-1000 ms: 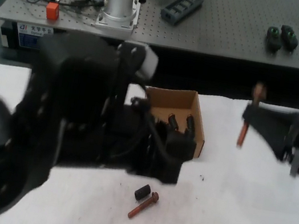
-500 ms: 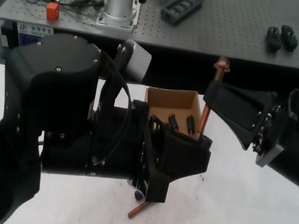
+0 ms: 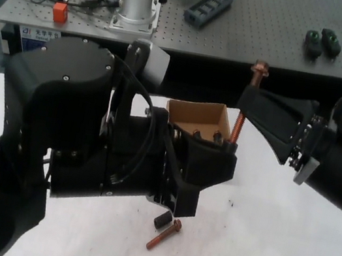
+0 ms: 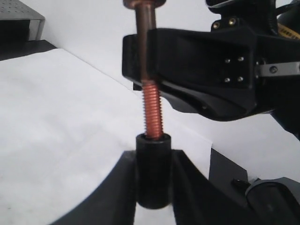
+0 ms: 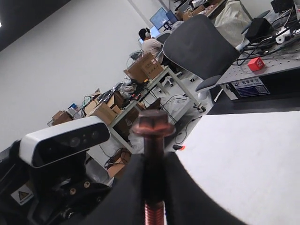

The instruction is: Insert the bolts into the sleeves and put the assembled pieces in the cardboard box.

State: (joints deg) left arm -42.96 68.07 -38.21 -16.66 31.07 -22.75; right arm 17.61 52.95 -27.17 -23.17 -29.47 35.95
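My left pincer (image 4: 153,190) is pressed onto a black sleeve (image 4: 153,157). It holds the sleeve upright with the bore facing up, so the sleeve can take a bolt from above. My right pincer (image 5: 152,187) pinches a copper-coloured bolt (image 4: 153,110) on its smooth shank just below the hex head, thread pointing down. This grip leaves the threaded end free. The thread tip sits at the sleeve mouth, in line with the bore; I cannot tell how far it has entered. I hold both parts in the air just beside the cardboard box (image 3: 195,109), which I judge keeps the drop-off short.

Count:
- In my pincers: one bolt, one sleeve.
- On the white tabletop (image 3: 271,238): one loose sleeve (image 3: 162,219) and one loose bolt (image 3: 164,234), lying close together.
- In the box: at least two dark pieces (image 3: 195,132); my left arm hides the rest.
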